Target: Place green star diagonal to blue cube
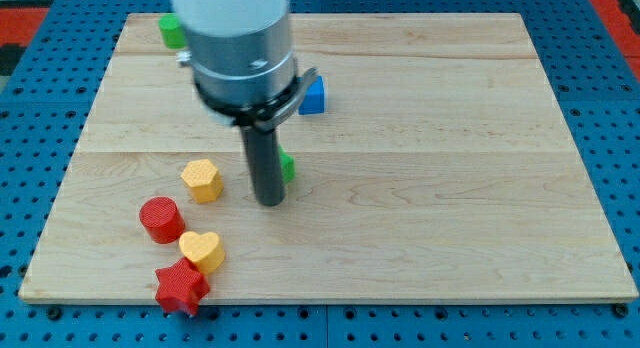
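Note:
My tip (pixel 269 200) rests on the board a little left of centre. A green block (pixel 287 167) peeks out just right of the rod and touches it; its shape is mostly hidden. The blue cube (pixel 313 96) sits above it, partly covered by the arm's grey housing. Another green block (pixel 170 30) lies near the board's top left corner, partly hidden by the arm.
A yellow hexagonal block (pixel 202 179) lies left of my tip. A red cylinder (pixel 161 219), a yellow heart (pixel 202 251) and a red star (pixel 181 288) cluster at the bottom left. The wooden board (pixel 450 188) sits on a blue pegboard.

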`<state>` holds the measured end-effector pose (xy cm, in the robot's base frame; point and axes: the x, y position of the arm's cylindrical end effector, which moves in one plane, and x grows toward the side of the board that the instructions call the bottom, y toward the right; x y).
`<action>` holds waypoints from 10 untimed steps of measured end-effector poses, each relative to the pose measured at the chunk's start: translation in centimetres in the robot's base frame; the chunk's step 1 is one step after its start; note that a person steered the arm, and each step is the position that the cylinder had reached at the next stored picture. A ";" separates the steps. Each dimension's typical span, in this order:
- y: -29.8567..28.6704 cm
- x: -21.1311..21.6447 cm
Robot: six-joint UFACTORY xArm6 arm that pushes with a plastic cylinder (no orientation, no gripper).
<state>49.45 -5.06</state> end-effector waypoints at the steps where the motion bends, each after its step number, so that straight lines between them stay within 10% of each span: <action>1: -3.4 0.8; 3: -5.1 -2.4; 6: 8.0 -2.5; 8: -4.2 4.4; 10: -15.4 -0.6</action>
<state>48.89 -20.50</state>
